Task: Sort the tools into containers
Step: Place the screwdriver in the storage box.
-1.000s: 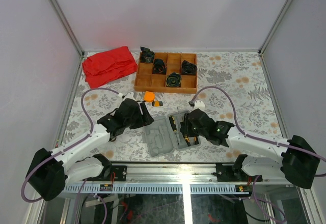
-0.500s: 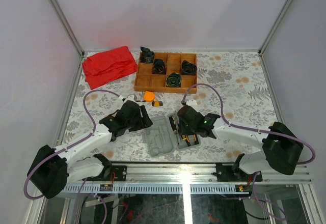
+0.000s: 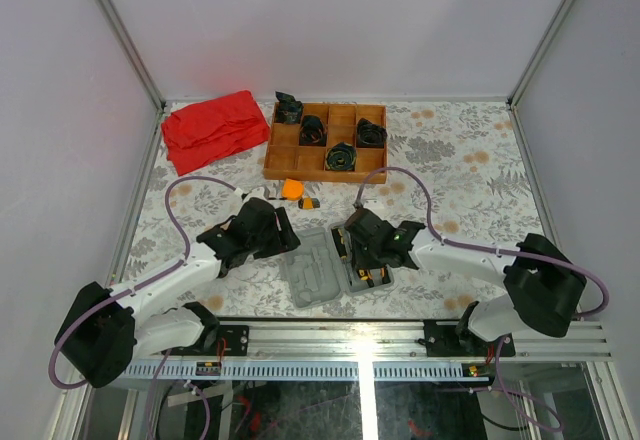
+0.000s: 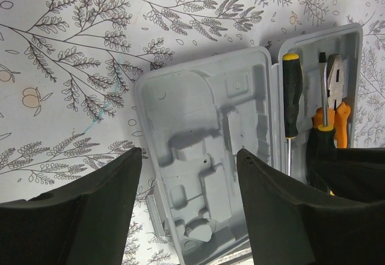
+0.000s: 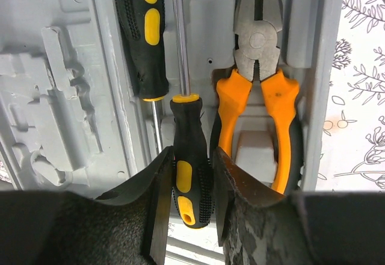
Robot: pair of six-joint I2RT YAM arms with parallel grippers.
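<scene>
At the near middle of the table, the grey tool case (image 4: 198, 150) lies open. Our right gripper (image 5: 191, 156) pinches the handle of a black-and-yellow screwdriver (image 5: 190, 126) in the case's right half, between a second screwdriver (image 5: 144, 36) and the orange-handled pliers (image 5: 260, 90). Our left gripper (image 4: 187, 156) hangs spread above the case's left half. We see the orange tape measure (image 3: 292, 189) on the table just beyond the case.

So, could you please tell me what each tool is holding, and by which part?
The right tool grips a black-and-yellow screwdriver by its handle, over the grey case; the left tool stands open, holding nothing.
</scene>
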